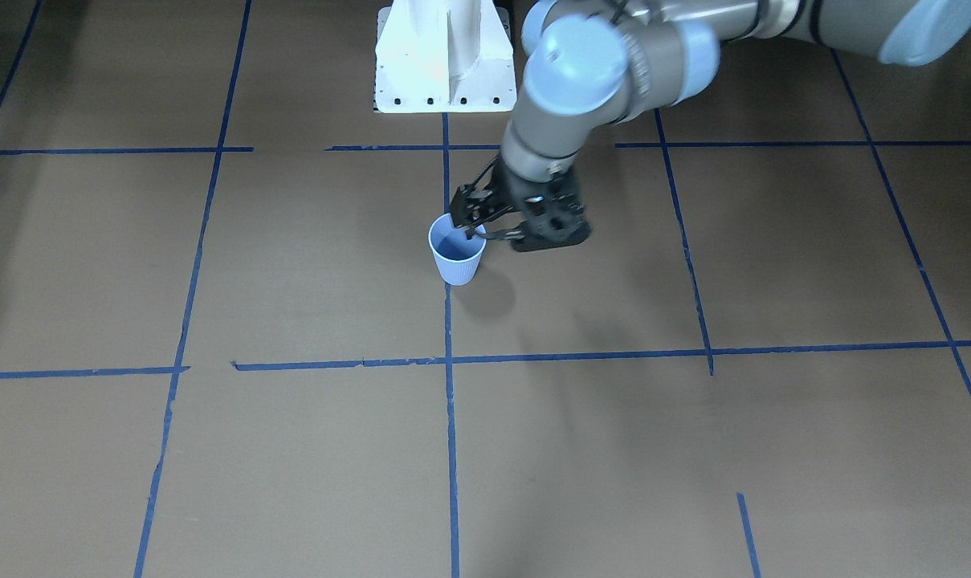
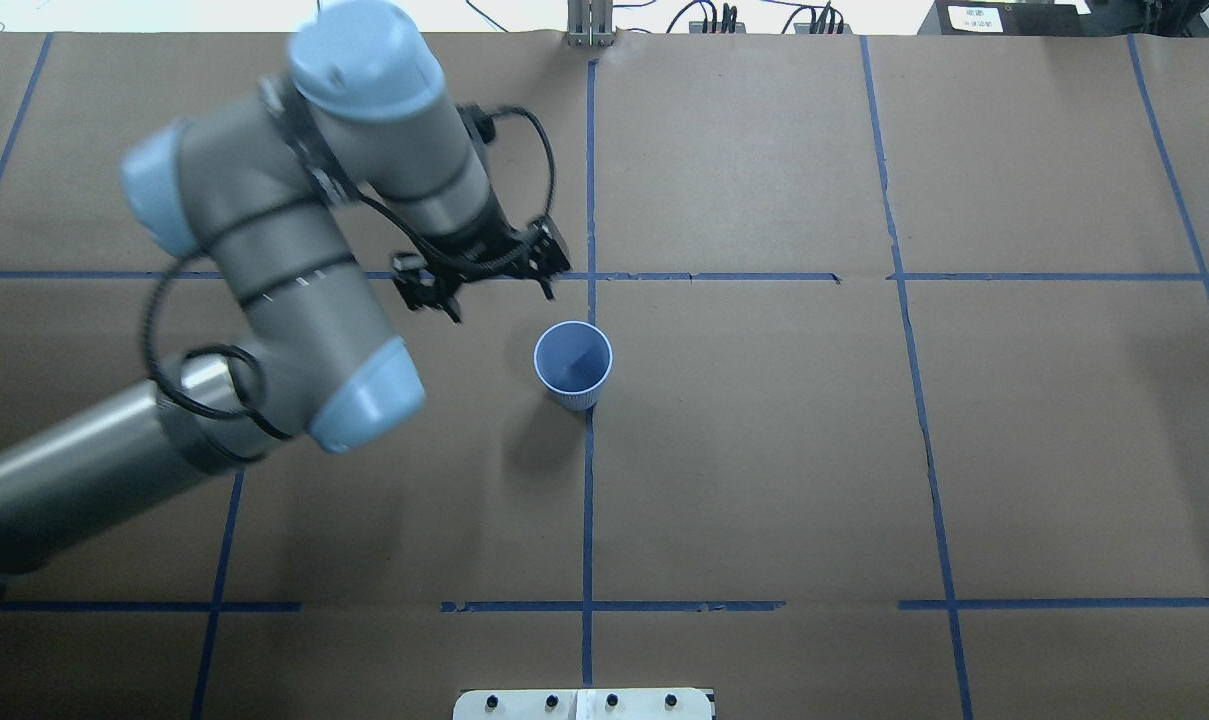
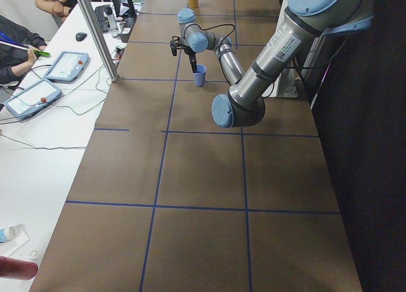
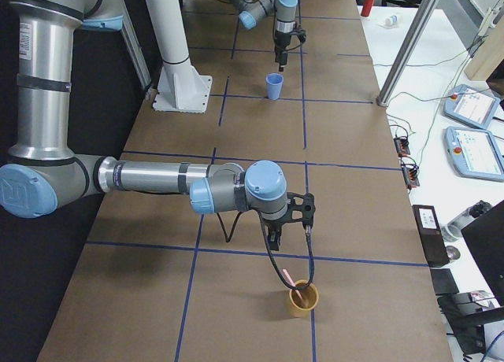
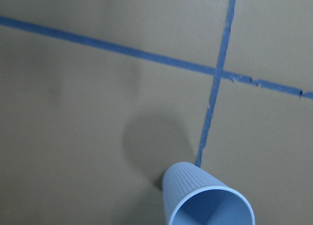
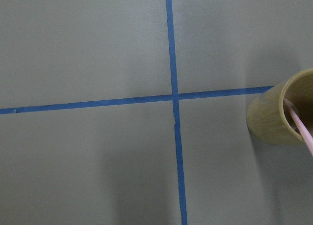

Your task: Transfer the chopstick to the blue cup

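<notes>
The blue cup stands upright and empty on a blue tape line near the table's middle; it also shows in the front view and the left wrist view. My left gripper is open and empty, just beside and above the cup's rim. One pink chopstick leans in a tan cup at the table's right end; both show in the right wrist view, the chopstick inside the tan cup. My right gripper hovers just above that stick; it is open.
The brown paper table carries a grid of blue tape lines. The white robot base stands at the table's edge. Operators' pendants and cables lie on the side bench beyond the table.
</notes>
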### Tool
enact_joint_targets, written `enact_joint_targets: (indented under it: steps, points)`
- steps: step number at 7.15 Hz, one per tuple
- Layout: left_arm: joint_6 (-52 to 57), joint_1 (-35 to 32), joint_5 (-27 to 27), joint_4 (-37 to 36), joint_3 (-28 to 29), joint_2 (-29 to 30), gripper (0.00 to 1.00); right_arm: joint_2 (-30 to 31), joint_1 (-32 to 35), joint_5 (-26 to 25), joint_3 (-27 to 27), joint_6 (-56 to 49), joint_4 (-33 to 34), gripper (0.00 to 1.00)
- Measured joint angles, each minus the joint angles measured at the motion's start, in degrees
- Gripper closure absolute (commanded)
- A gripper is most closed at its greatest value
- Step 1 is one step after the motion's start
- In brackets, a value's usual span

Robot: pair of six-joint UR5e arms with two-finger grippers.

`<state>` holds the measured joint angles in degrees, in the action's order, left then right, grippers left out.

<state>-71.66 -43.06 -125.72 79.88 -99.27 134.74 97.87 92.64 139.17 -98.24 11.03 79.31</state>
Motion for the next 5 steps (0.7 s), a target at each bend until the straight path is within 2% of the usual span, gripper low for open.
enact_joint_targets:
  steps: [1, 2, 5]
  points:
    - [5.06, -3.26, -1.63, -6.35, -4.48, -1.31, 0.0, -0.67, 0.28, -0.08, 1.02, -0.08, 0.08, 0.0]
    - [8.92, -5.7, -2.32, -9.47, -7.31, -3.15, 0.0, -2.08, 0.93, -0.16, 3.42, -0.32, 0.1, 0.0]
    - [12.11, -8.12, -2.68, -11.48, -10.25, -5.01, 0.0, -10.18, 3.91, -0.32, 14.09, -0.94, 0.4, 0.0]
